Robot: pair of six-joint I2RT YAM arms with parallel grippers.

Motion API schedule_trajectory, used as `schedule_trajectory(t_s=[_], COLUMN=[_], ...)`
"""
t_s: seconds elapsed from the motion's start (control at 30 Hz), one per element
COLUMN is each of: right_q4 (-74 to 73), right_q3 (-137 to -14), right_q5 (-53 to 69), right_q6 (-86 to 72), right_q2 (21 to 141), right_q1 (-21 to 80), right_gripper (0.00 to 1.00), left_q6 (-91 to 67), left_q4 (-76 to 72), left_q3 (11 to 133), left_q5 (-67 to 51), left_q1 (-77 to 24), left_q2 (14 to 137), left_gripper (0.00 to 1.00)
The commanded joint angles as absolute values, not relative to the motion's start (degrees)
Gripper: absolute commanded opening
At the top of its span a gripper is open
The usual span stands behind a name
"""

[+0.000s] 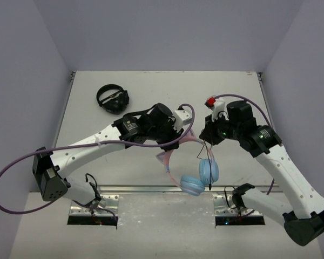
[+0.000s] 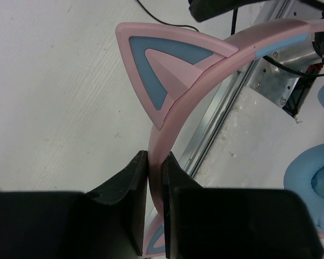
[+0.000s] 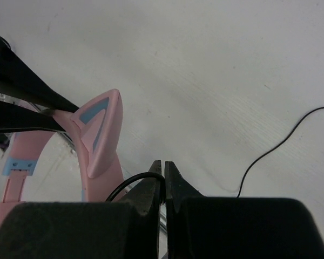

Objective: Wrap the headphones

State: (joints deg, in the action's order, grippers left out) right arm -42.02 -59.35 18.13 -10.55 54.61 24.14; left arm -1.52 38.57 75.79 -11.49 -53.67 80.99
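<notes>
At about 10 o'clock on the surface (image 1: 151,86) lies a black headset (image 1: 112,99). In the centre the left fingers (image 2: 130,186) are clamped on the pink headband (image 2: 205,59) of the headphones (image 1: 200,175), with the blue ear cups toward 6 o'clock. Toward 3 o'clock the right fingers (image 3: 146,191) pinch the thin black cable (image 3: 124,181).

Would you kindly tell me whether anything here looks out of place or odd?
Nothing looks damaged or spilled. The headphones are held up above the table, headband pinched in the left gripper, while their black cable runs loose from the right gripper, not yet wrapped.
</notes>
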Motion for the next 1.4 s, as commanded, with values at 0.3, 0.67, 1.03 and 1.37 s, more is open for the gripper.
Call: schedule_trajectory(t_s=[0.3,0.67,1.03,1.37], right_q4=[-42.9,-36.2,-5.4,22.1], right_q3=[-61.3,-60.5,-48.9,-42.8], right_q5=[2.3,15.5,32.2,38.7], right_q6=[-16.1,-18.5,-28.1,-40.4], right_q2=[58.8,59.2,54.1,65.3], right_q1=[28.6,28.6,28.6,29.9], right_gripper=[0.01,0.01,0.53,0.57], left_q6=[-1.6,-6.0,-13.0,-18.4], left_q4=[33.4,27.2,26.5,33.2], left_q3=[79.3,77.4,79.3,90.5], left_q5=[-6.3,-4.0,-0.3,7.6], left_q1=[-54.7,-54.7,-54.7,-54.7], left_q2=[75.4,68.4,62.0,61.6], left_gripper=[0.0,0.0,0.0,0.0])
